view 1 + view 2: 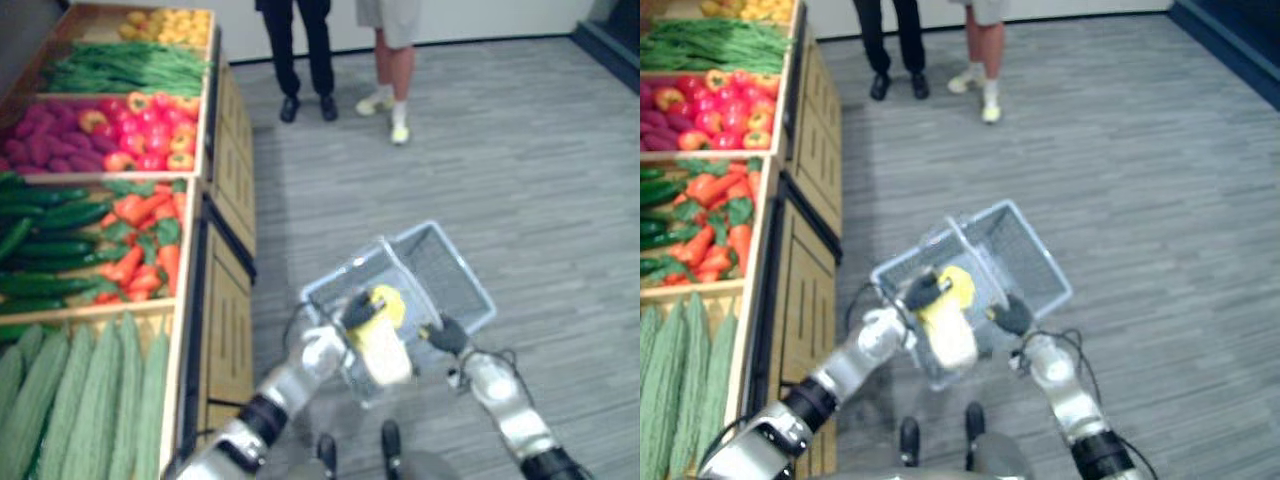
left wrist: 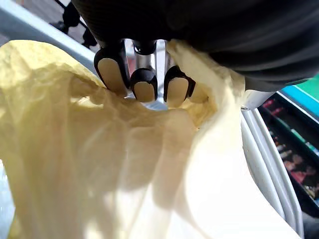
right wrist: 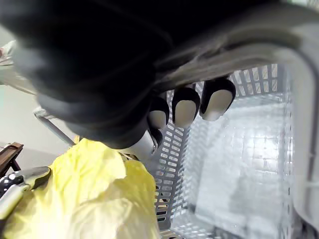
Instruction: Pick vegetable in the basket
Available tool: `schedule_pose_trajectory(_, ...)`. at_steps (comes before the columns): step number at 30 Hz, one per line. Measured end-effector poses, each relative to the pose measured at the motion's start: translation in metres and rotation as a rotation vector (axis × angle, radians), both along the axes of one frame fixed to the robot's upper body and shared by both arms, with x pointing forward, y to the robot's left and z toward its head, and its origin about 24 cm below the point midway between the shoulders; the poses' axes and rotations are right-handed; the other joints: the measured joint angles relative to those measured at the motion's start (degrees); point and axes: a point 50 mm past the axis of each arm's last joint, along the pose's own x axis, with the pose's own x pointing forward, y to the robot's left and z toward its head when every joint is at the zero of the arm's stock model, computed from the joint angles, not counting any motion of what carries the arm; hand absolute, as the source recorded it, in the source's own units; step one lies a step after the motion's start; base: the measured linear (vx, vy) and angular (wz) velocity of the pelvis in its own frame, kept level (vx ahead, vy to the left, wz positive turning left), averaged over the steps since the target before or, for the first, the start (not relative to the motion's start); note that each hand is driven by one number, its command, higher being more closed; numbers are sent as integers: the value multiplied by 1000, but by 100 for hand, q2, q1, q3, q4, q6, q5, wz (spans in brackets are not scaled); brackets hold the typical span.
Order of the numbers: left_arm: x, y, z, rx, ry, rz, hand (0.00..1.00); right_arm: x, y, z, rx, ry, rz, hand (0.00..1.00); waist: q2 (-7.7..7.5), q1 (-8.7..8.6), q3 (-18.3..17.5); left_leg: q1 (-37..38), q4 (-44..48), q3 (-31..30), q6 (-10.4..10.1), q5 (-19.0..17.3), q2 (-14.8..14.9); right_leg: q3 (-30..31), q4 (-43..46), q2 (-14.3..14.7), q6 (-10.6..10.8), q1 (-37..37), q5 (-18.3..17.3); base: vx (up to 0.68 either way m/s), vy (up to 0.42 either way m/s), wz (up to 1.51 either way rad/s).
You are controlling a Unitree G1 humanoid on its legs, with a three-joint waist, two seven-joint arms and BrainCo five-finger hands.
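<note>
Left robot hand (image 1: pixel 360 308) is curled round a yellow cabbage (image 1: pixel 385 345) at the 7 o'clock side of the basket (image 1: pixel 455 270). Right robot hand (image 1: pixel 447 335) grips the basket's handle at 5 o'clock.

Left arm (image 1: pixel 290 385): silver-grey, enters at lower left, forearm angled up toward the middle.
Left hand (image 1: pixel 360 310): dark cover uppermost, dark fingertips (image 2: pixel 144 89) curled into the leaves of a yellow cabbage (image 1: pixel 385 340).
Right arm (image 1: pixel 505 405): enters at lower right, forearm angled up and inward.
Right hand (image 1: pixel 448 335): fingers (image 3: pixel 185 110) hooked round the handle of the basket (image 1: pixel 455 270), near the left hand, not touching it
</note>
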Motion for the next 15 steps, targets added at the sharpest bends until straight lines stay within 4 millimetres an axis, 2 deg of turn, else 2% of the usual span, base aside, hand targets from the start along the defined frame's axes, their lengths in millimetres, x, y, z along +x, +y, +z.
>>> schedule_pose_trajectory(3, 3, 9, 1, 7, -8, 31, 0, -4, -3, 0, 27, 20, 26, 100, -16, -19, 8, -2, -50, 0, 35, 26, -9, -5, -44, -8, 2, -2, 24, 0, 0, 0)
schedule_pose_trajectory(15, 6, 18, -5, 17, 25, 82, 0, -13, -1, 0, 58, 23, 39, 100, -69, -137, 39, -25, -121, -37, 59, 52, -38, -70, -126, -46, 25, 2, 40, 9, 4, 2)
